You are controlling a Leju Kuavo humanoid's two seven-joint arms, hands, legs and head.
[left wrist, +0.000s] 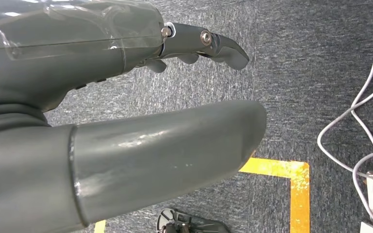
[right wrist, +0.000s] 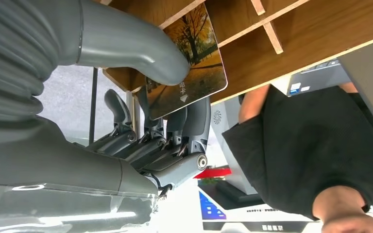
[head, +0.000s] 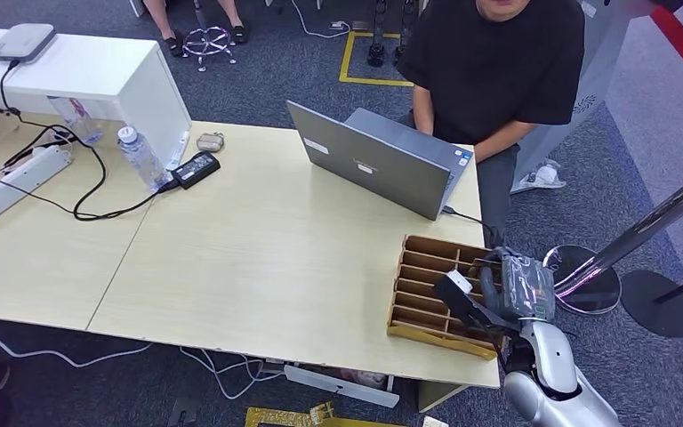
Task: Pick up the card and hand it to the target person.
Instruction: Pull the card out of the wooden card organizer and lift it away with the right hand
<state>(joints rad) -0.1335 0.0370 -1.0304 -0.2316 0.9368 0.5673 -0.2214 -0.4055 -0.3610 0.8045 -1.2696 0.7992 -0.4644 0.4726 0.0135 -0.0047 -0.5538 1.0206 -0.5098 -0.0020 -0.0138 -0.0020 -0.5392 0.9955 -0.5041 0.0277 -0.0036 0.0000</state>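
Observation:
My right hand (head: pixel 509 286) hovers over the right end of the wooden slotted card rack (head: pixel 420 276) near the table's front right corner. In the right wrist view this hand (right wrist: pixel 141 121) pinches a card (right wrist: pixel 194 58) printed with an autumn tree picture between thumb and fingers, just off the rack (right wrist: pixel 315 29). The person (head: pixel 498 62) in a black shirt sits behind the table at a laptop; the same black shirt (right wrist: pixel 311 145) appears in the right wrist view. My left hand (left wrist: pixel 126 97) hangs over grey carpet with fingers apart, holding nothing.
A grey laptop (head: pixel 373 160) stands open near the table's far edge. A water bottle (head: pixel 140 156), power adapter (head: pixel 196 168), power strip (head: pixel 18 181) and cables lie at the left. A chrome stanchion (head: pixel 649 227) stands right of the light wooden table (head: pixel 258 258).

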